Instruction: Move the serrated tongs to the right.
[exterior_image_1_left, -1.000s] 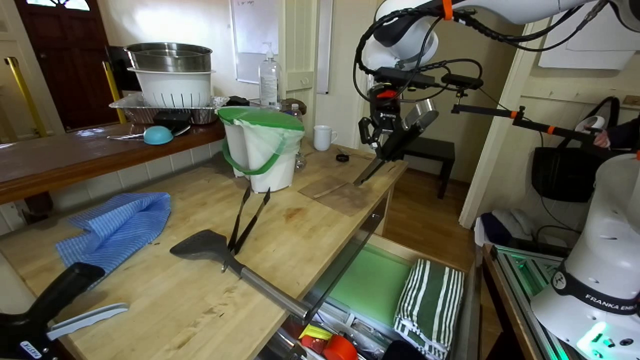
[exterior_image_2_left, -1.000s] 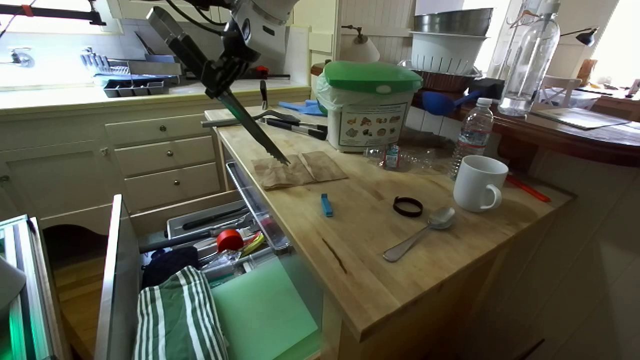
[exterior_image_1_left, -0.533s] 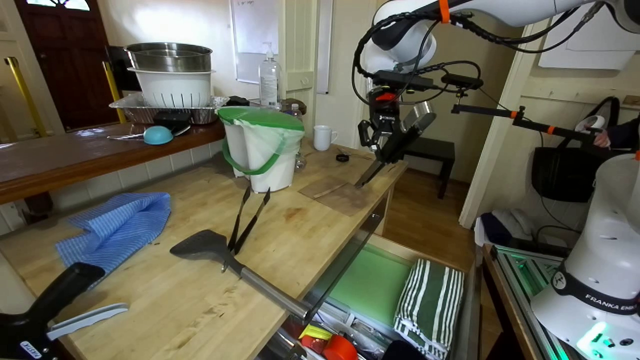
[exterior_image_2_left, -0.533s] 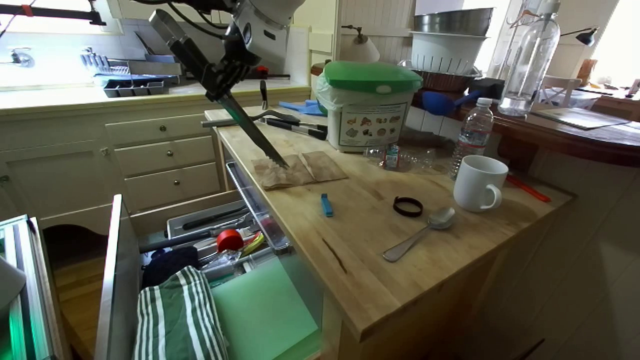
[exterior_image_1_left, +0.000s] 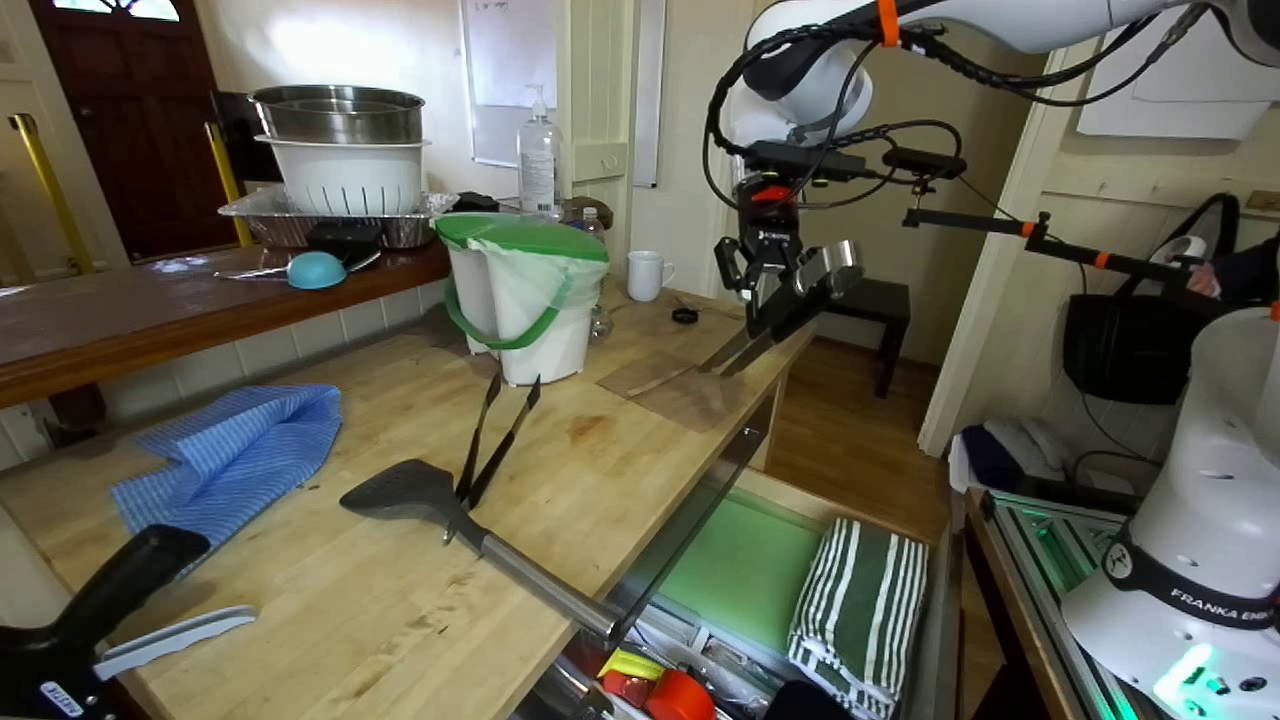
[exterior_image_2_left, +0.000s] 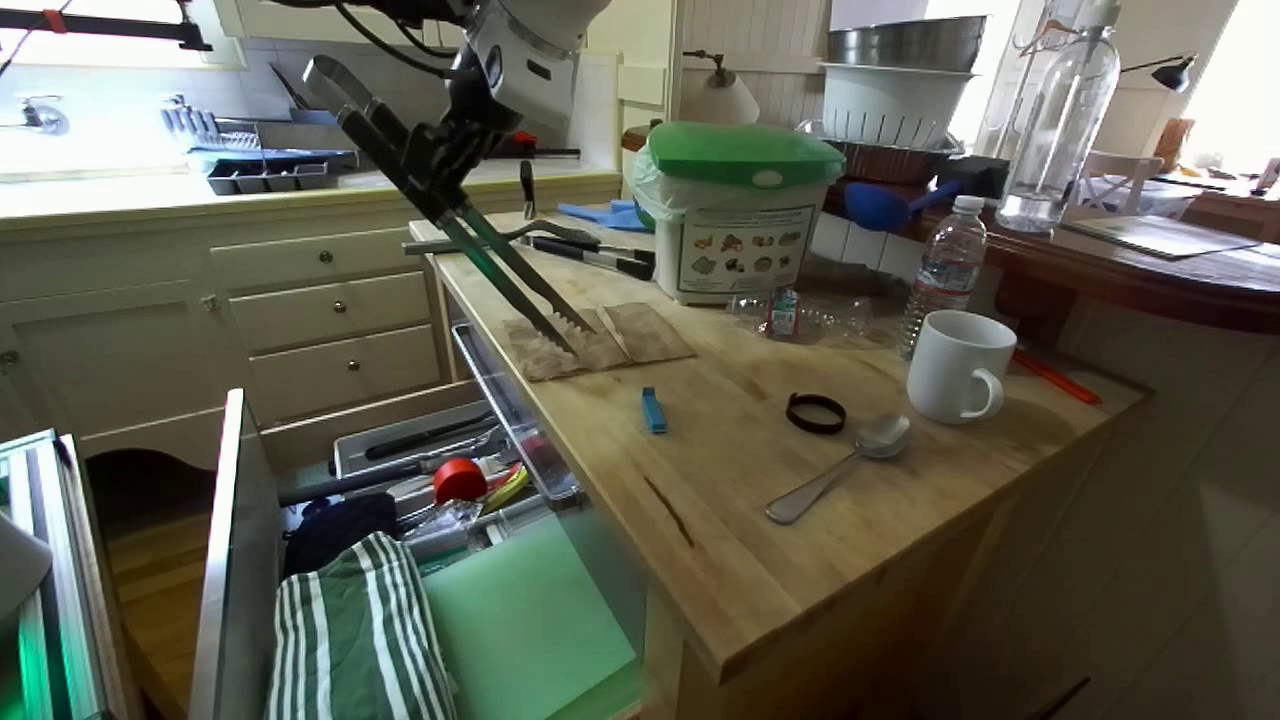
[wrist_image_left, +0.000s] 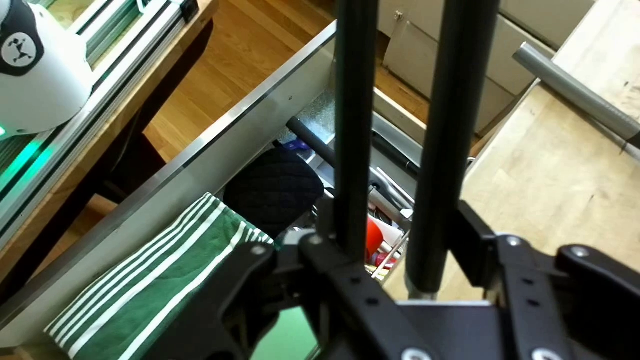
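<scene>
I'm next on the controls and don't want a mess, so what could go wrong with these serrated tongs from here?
Drop: the serrated tongs are spread in the gripper, so opening it further might let them slip.
Snag: they reach down to or just above the brown sheet (I can't tell which), so a low drag might catch it.
Fall: the drawer stands open beside the counter, so tongs dropped near the edge could tumble in.

We've got the mug (exterior_image_2_left: 953, 368) right of the spoon (exterior_image_2_left: 836, 471) in an exterior view, bottle (exterior_image_2_left: 942, 270) behind the mug, bucket (exterior_image_2_left: 740, 215) further left. Towel (exterior_image_2_left: 355, 630) in the drawer (exterior_image_2_left: 235, 560), serrated tongs (wrist_image_left: 451, 125) in the gripper (wrist_image_left: 395, 227), slanting over the paper (exterior_image_2_left: 650, 335); touching or not, we can't tell.
</scene>
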